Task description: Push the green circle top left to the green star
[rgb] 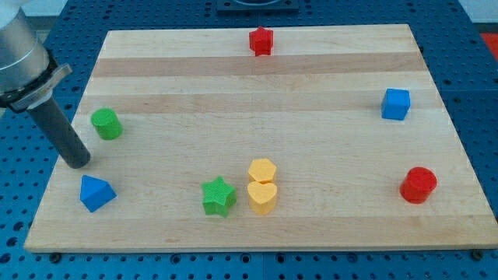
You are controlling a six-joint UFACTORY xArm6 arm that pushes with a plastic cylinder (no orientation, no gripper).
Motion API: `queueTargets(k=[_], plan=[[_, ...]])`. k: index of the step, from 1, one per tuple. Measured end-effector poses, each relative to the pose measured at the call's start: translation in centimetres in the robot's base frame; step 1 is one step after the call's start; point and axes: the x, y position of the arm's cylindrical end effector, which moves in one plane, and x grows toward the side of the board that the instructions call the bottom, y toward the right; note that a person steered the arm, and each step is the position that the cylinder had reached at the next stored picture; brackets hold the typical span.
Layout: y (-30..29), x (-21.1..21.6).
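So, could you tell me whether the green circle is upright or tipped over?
Upright: the green circle stands on end, round top face up.

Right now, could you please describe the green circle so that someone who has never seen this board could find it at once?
Start at the wooden board's left edge in the view, about halfway up. There, just up and right of my tip, stands the green circle, a short round cylinder. The other green block, the green star, is spiky and sits near the bottom edge; the nearby blue triangle differs in colour.
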Motion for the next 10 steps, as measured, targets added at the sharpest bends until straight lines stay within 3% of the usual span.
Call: queueTargets(k=[2,4,6,10], plan=[[-1.5,-1.6],[-0.9,-8.3],[3.2,-7.4],[5.3,-3.6]])
